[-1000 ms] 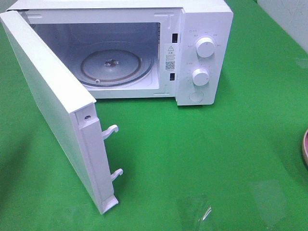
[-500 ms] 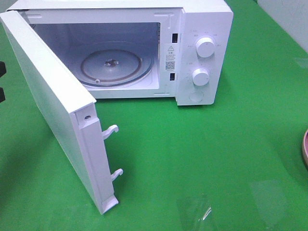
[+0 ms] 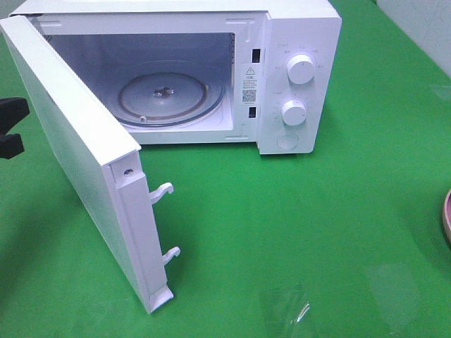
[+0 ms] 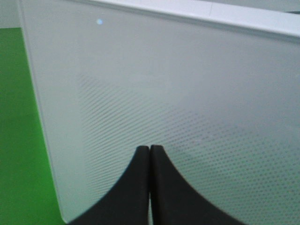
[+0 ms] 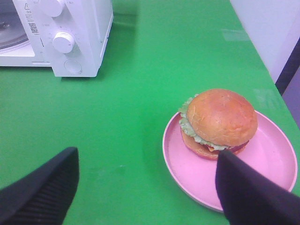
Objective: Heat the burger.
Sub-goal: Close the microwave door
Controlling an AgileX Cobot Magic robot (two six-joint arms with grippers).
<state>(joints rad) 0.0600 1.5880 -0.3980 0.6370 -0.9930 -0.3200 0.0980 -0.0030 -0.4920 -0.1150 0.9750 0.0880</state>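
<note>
Microwave (image 3: 296, 77) sits at upper centre of the high view on the green table (image 3: 317, 232). Its door (image 3: 77, 155) is swung wide open toward lower left, latch hooks facing right. The cavity is open, with the glass turntable (image 3: 165, 95) bare. From the front of the oven to the lower right of the frame the green surface runs unobstructed. Only a sliver of the pink plate (image 3: 447, 215) shows at the right edge.

Left gripper (image 3: 10, 127): seen at the left edge of the high view, outside the open door and near its outer face. In the left wrist view the fingers (image 4: 133, 187) are pressed together, nothing between them. The dotted door panel fills the frame just ahead; contact cannot be told.

Right gripper (image 5: 145, 187): fingers spread wide, holding nothing, above the table. The burger (image 5: 218, 123) sits on the pink plate (image 5: 187, 173) at right centre of the right wrist view, off-centre on the plate, ahead of the finger at lower right. Plate is well apart from the microwave, near the table's right edge.
</note>
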